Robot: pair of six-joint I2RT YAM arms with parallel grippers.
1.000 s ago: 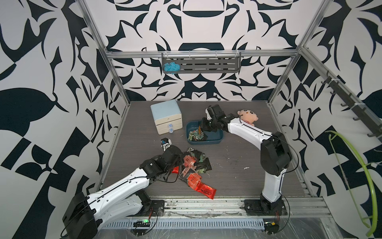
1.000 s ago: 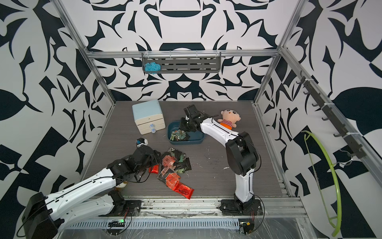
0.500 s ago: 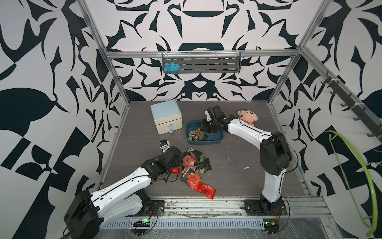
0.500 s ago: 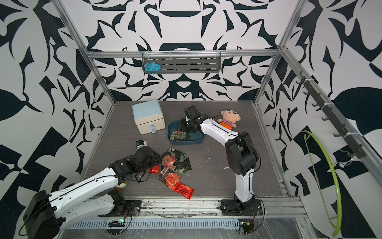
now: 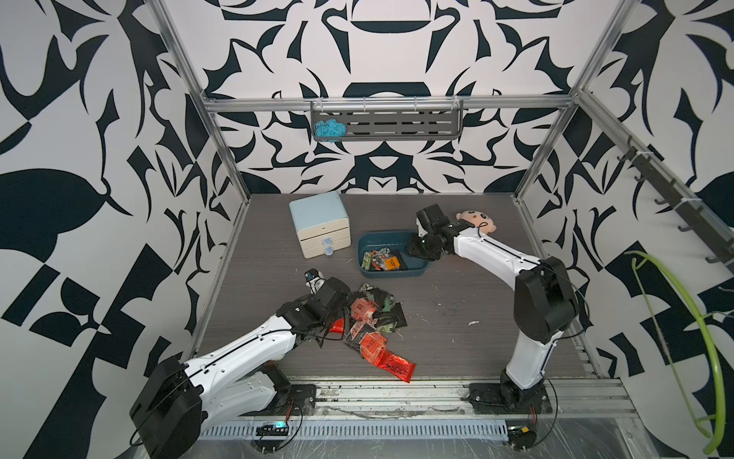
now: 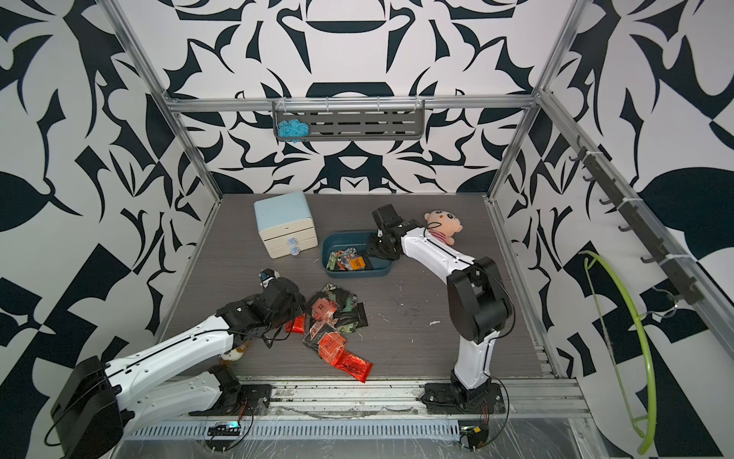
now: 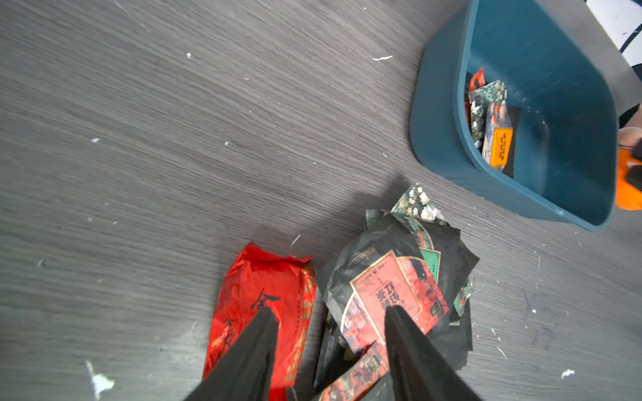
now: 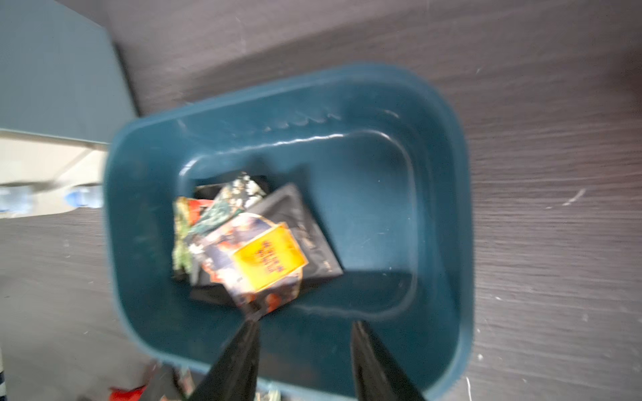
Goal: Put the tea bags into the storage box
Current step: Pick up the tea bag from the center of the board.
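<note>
Left hand [image 7: 330, 310] spread over littered, seemingly wood-grain tabletop [image 7: 139, 139].

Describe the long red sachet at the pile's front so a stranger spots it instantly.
Find the teal storage box mid-table; the loose heap of tea bags lies in front of it. At the heap's end nearest the front rail, the long red sachet sticks out alone: shiny red foil with dark lettering, where its neighbours are black squares with labels.
</note>
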